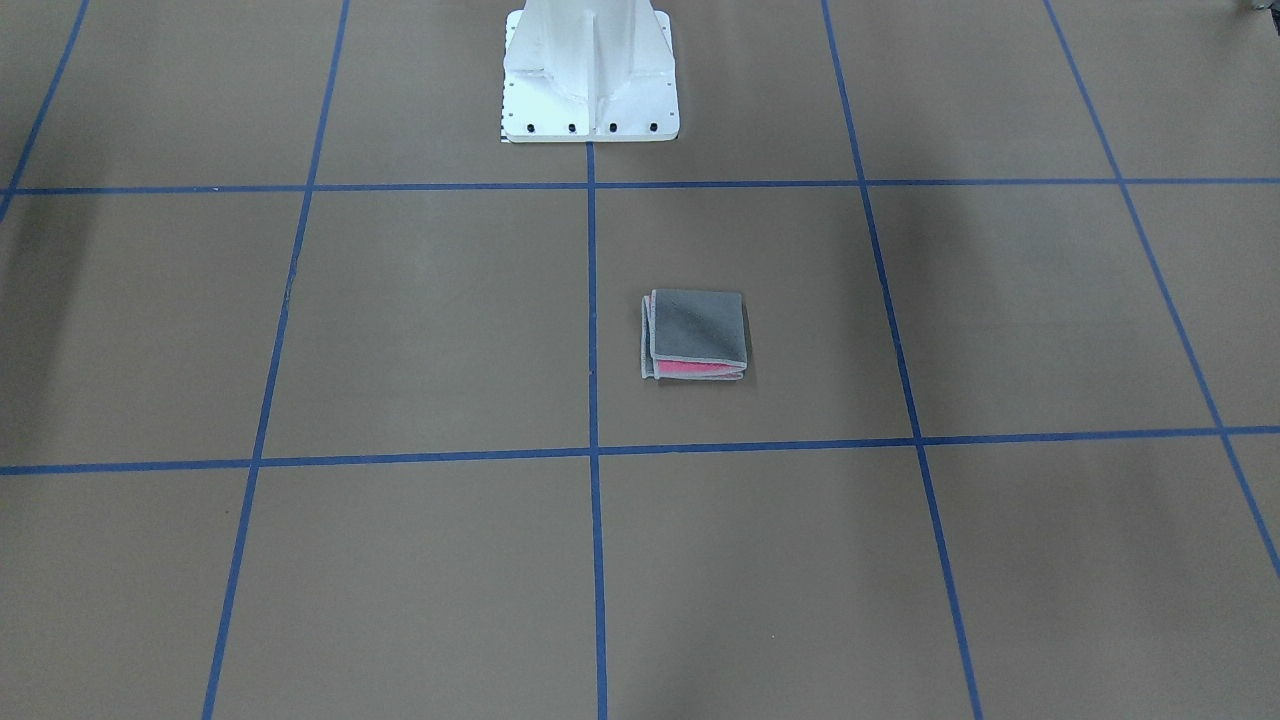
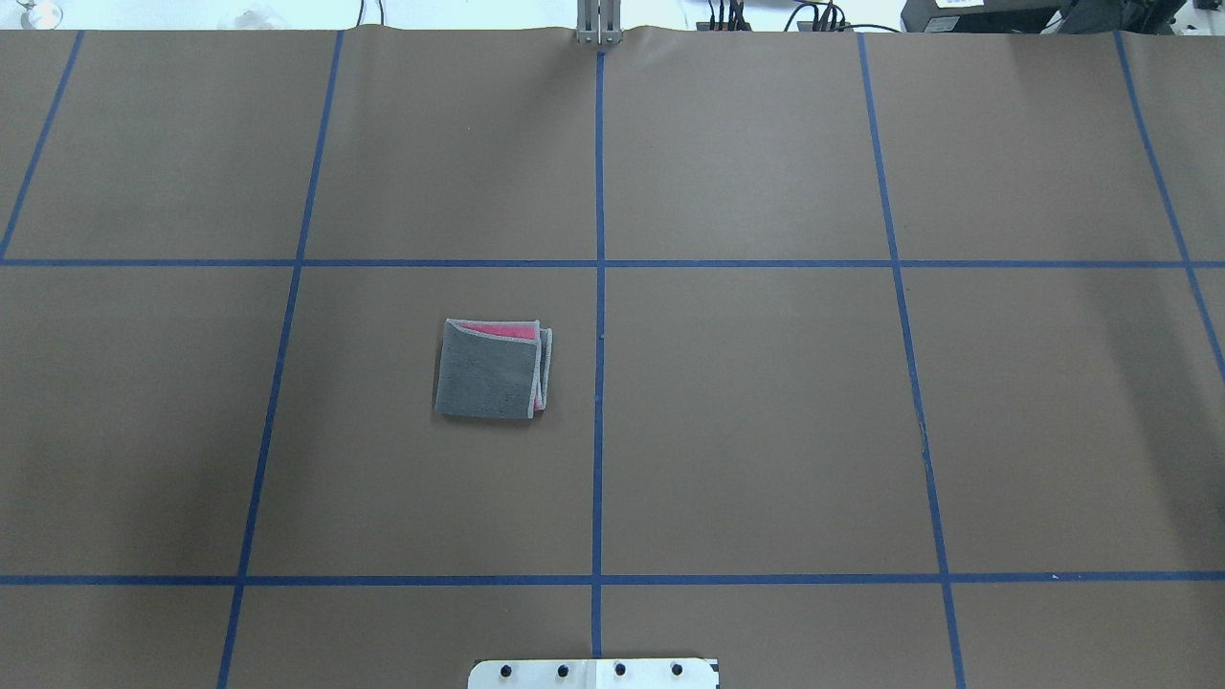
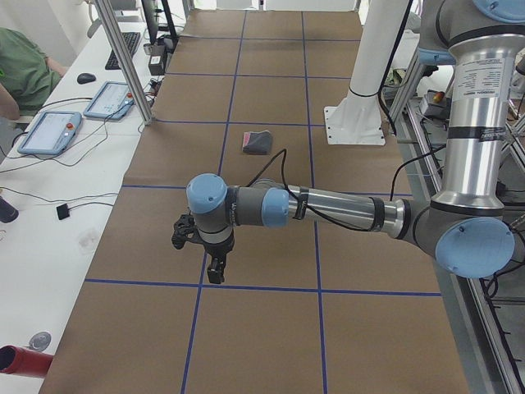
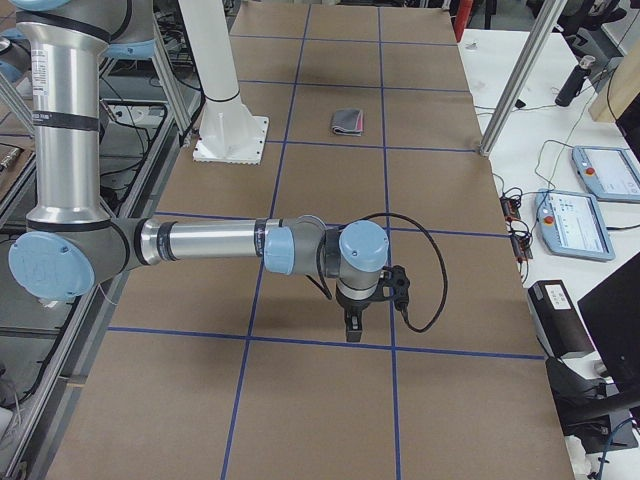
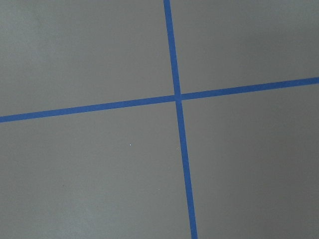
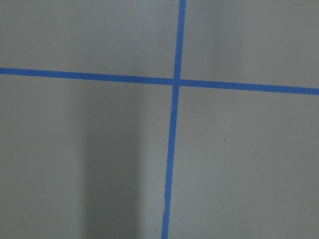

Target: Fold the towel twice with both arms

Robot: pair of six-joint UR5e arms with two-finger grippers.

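Grey-topped, one folded towel [image 2: 488, 373] lies apart from left tool [image 3: 215, 276], right tool [image 4: 352, 329].

The right arm [image 4: 200, 243] reaches across the table [image 4: 300, 410]; its right gripper [image 4: 352, 330] points down by a tape line [image 4: 290, 340]; the folded towel [image 4: 347, 122] lies far off, right of the pedestal [image 4: 232, 135].

Non-task items: white pedestal [image 1: 590, 85] bolted on brown-papered table [image 1: 420, 320], blue tape grid [image 1: 592, 300].
Across the table from the pedestal: white side desk [image 3: 49, 271] with two teach pendants [image 3: 49, 131], keyboard [image 3: 123, 48], mouse [image 3: 86, 78].
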